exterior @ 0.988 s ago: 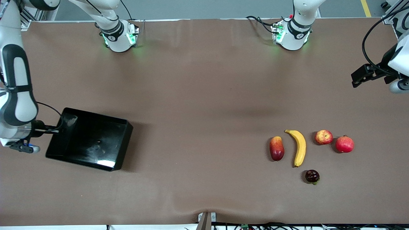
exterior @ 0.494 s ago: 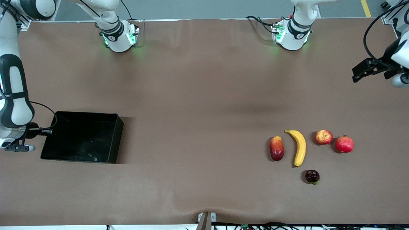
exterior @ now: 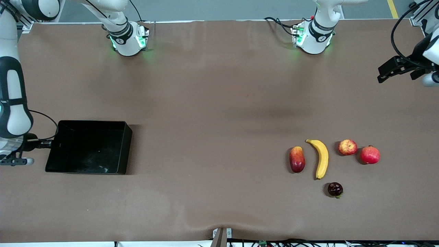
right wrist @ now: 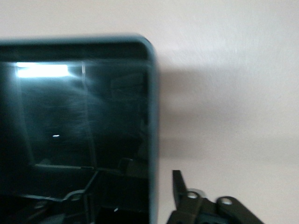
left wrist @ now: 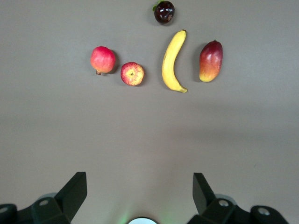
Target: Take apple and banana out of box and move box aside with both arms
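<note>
Front view gives you the right tool (exterior: pixel 46 143) at the box's (exterior: pixel 124 145) short wall toward the right arm's end of the surface (exterior: pixel 212 103), and your right wrist view shows one finger (right wrist: pixel 182 189) outside that wall with the other inside the box (right wrist: pixel 152 116), so it straddles the rim, though you cannot tell there whether the fingers actually press the wall. The box sits flat on the surface. Your left tool (exterior: pixel 384 76) hangs high over the left arm's end of the surface, and in the left wrist view its fingers (left wrist: pixel 72 191) are spread wide and hold nothing. The fruit lies nearer the front camera: from the banana (exterior: pixel 321 157), the apple (exterior: pixel 347 147) is at about two o'clock, just beside it and not touching, the pomegranate (exterior: pixel 370 154) past the apple at three, the mango-like fruit (exterior: pixel 297 159) at nine, and a dark round fruit (exterior: pixel 335 189) at five.
</note>
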Available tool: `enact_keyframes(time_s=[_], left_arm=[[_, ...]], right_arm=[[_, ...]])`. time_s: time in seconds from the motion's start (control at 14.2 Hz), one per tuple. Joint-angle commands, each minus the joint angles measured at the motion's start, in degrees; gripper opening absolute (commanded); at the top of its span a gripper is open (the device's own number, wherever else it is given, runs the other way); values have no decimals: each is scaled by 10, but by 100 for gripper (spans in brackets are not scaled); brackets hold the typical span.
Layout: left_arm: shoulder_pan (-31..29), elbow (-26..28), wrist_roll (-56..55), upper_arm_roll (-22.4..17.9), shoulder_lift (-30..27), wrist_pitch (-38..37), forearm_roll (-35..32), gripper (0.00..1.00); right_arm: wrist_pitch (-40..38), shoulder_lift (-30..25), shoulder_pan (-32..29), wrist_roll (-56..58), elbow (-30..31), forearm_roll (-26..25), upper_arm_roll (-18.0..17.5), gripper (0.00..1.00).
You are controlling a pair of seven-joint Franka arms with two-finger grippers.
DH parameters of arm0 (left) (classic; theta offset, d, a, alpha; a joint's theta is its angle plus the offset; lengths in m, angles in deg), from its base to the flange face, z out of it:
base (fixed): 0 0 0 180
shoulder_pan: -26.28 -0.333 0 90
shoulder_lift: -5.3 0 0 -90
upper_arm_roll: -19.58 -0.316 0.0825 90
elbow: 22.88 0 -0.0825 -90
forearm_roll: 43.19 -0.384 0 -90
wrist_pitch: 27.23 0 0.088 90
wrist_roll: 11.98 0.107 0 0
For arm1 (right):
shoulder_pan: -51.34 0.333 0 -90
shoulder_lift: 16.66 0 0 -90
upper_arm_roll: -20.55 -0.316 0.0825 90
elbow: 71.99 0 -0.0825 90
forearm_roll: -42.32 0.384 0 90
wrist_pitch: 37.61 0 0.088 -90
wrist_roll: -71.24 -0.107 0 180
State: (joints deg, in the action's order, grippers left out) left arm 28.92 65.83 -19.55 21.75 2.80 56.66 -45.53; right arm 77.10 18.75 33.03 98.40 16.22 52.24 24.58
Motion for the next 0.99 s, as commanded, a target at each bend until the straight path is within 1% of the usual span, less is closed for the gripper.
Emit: enact_keyframes(time_s=[0.0,0.21,0.49,0.71,0.85,0.92], left_arm=[[4,3,-2,6,-3,0,8,100],[1,5,11,7,-9,-6,8,100],[4,9,33,8,-15,-20,8,100],[0,9,34,7,-22,-27,8,100],[-1,9,34,7,-26,-30,8,100],[0,9,35,8,-27,-32,8,100]], right_arm=[[-54,-83,42,-1,-15,-20,-4,100],[-109,-157,96,-82,-19,-58,-7,100],[-192,-246,159,-211,-2,-60,-7,100],[-206,-310,173,-233,35,-61,-9,100],[-248,-330,173,-260,40,-61,-6,100],[-264,-337,173,-295,39,-61,-6,100]])
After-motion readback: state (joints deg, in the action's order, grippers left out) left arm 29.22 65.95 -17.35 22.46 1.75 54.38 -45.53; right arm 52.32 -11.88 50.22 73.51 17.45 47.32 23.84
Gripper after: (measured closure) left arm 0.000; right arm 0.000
